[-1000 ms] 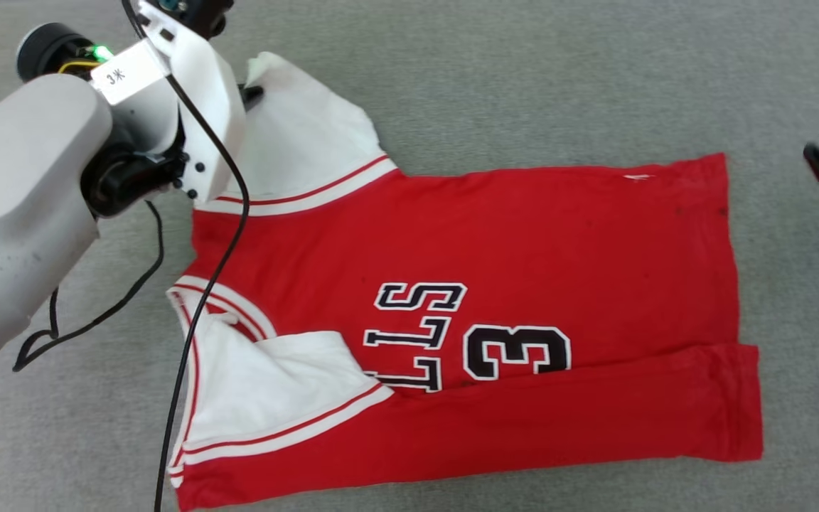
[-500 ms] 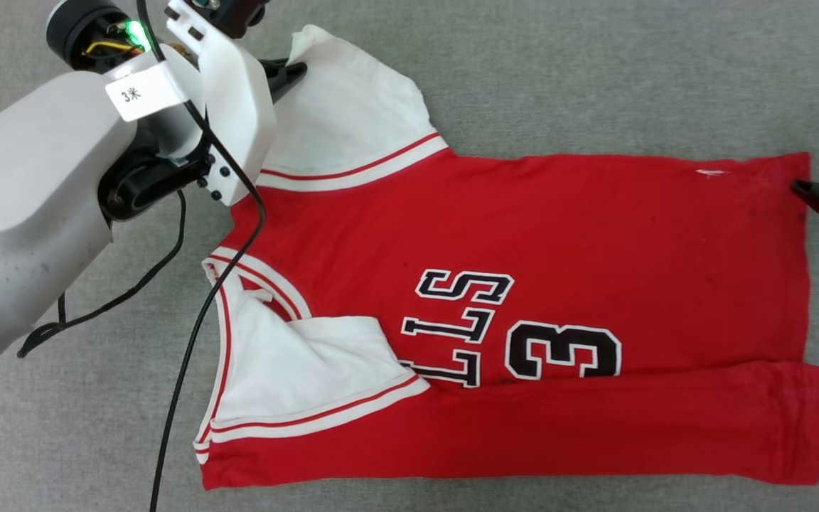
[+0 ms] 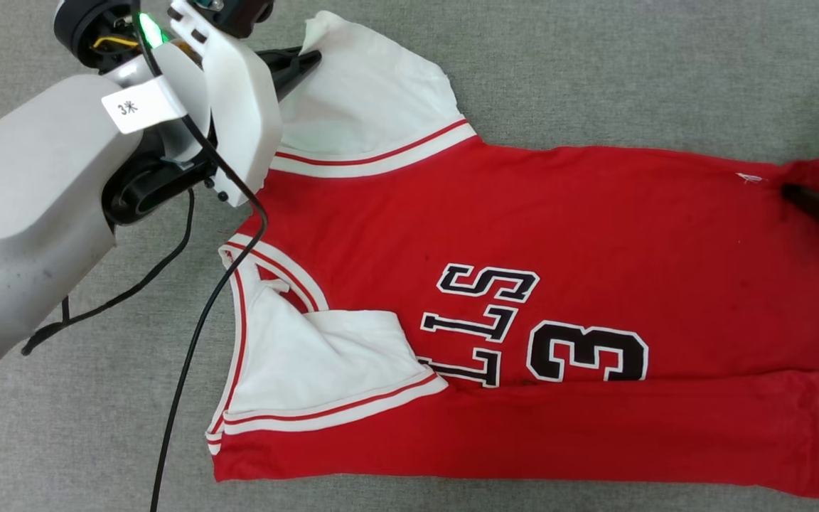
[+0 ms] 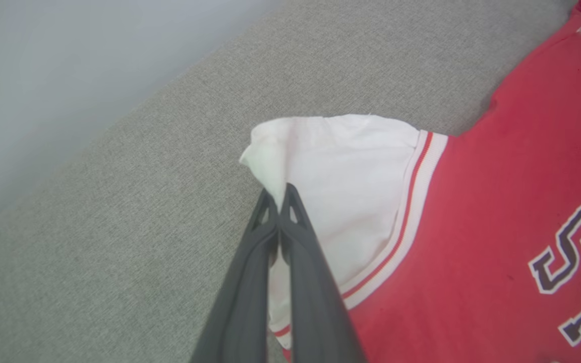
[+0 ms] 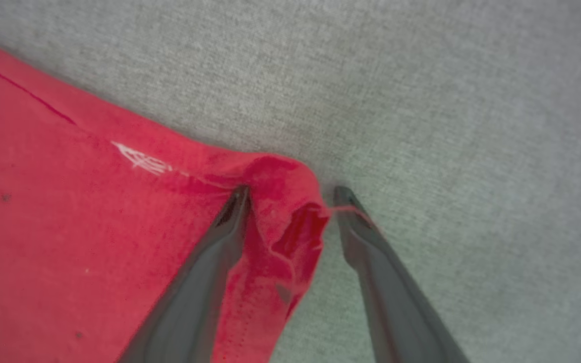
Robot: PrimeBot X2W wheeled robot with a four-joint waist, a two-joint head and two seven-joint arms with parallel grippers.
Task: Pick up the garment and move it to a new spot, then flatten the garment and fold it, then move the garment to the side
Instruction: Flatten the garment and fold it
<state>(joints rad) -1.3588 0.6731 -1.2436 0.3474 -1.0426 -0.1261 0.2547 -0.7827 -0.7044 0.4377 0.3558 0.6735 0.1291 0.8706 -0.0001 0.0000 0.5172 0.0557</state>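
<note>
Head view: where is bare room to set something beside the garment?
Free: grey surface above the garment and left of its collar. Crowded: left gripper on the white sleeve, right gripper at the hem corner.

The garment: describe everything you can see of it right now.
The garment is a red jersey T-shirt with white sleeves, striped trim and black lettering, lying mostly flat on a grey surface, its near long edge folded over. The left end effector pinches one sleeve tip; the open right end effector straddles a bunched hem corner.
</note>
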